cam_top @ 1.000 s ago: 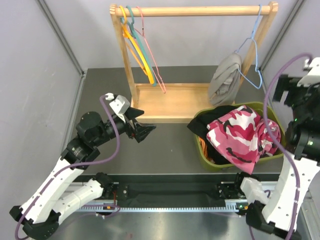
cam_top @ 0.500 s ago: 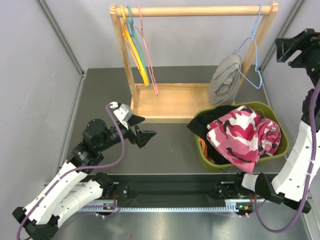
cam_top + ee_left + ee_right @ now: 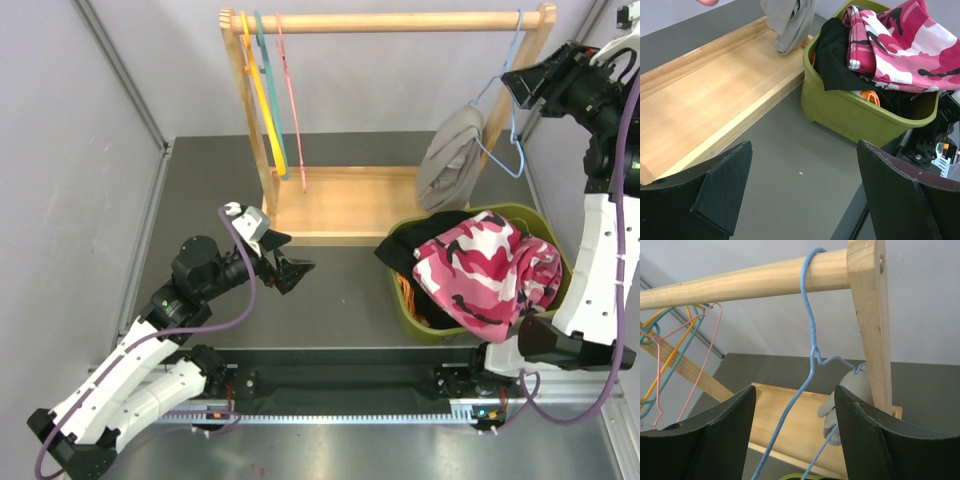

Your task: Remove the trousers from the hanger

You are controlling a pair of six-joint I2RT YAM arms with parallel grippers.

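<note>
The grey trousers (image 3: 451,158) hang from a blue wire hanger (image 3: 508,95) at the right end of the wooden rail (image 3: 390,21). In the right wrist view the blue hanger (image 3: 810,350) runs between my open jaws, with the grey cloth (image 3: 852,395) behind. My right gripper (image 3: 520,85) is open, high up beside the hanger's neck. The pink camouflage trousers (image 3: 485,265), the black ones (image 3: 415,240) and a bit of orange (image 3: 402,292) lie in the green bin (image 3: 560,300). My left gripper (image 3: 292,266) is open and empty, well above the table left of the bin.
Yellow, green and pink empty hangers (image 3: 270,90) hang at the rail's left end. The rack's wooden base (image 3: 340,205) lies behind the bin; it also shows in the left wrist view (image 3: 705,95) with the bin (image 3: 850,112) to its right. Grey walls close both sides.
My right gripper has swung up and leftward from the table's right edge to the blue hanger's neck. The empty hangers have swung towards vertical. My left gripper has shifted only slightly.
</note>
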